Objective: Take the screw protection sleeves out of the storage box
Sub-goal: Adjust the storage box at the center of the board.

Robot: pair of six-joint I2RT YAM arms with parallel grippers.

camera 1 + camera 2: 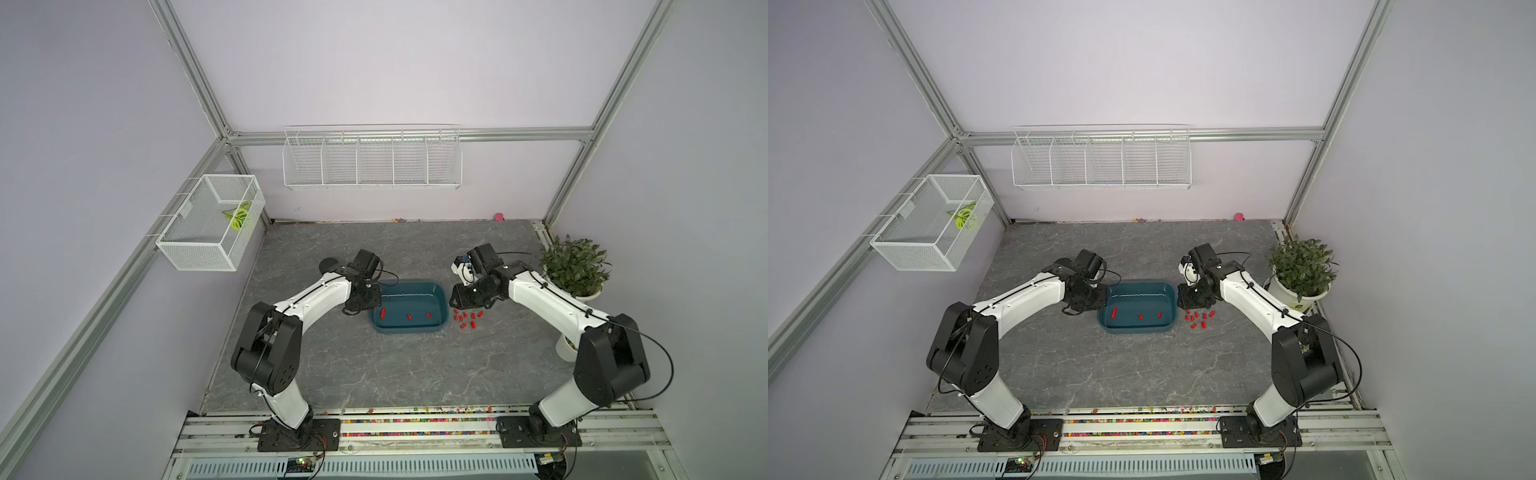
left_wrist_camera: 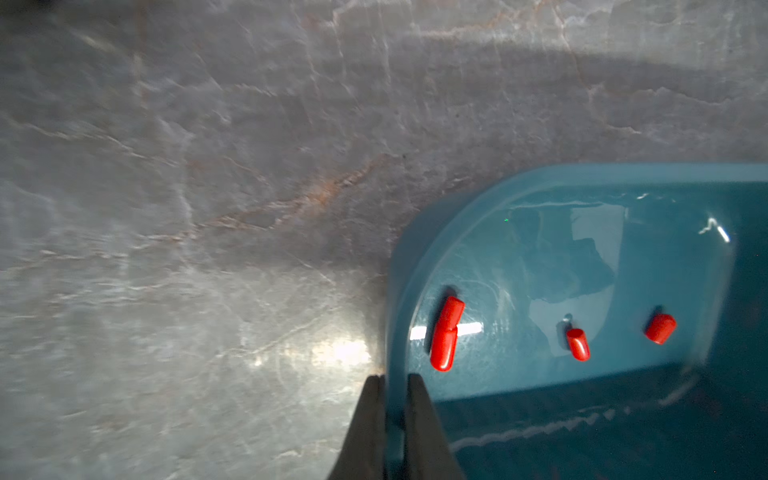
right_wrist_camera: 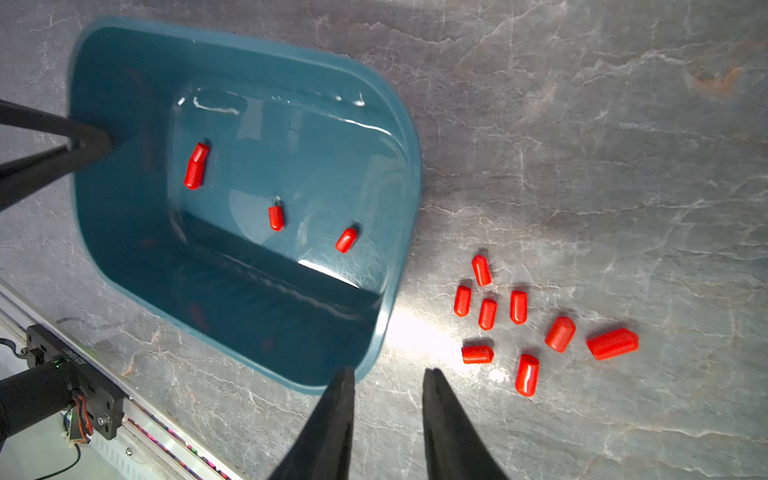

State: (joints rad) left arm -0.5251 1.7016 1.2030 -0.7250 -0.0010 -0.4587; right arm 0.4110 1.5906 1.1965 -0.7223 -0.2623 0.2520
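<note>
Now the left pincer [image 2: 395, 379] is clamped on the wall of the blue box [image 2: 401, 266]. The right pincer [image 3: 388, 373] hangs narrowly open, empty, beside it. A few red sleeves [image 3: 276, 218] lie inside, more on the worktop [image 3: 602, 145]. If the wall slips, the box could drop and scatter them.

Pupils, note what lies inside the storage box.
Red sleeves at three spots on its floor, one seemingly two end-to-end. The left gripper, clamped on the box rim, hides a corner from above.
</note>
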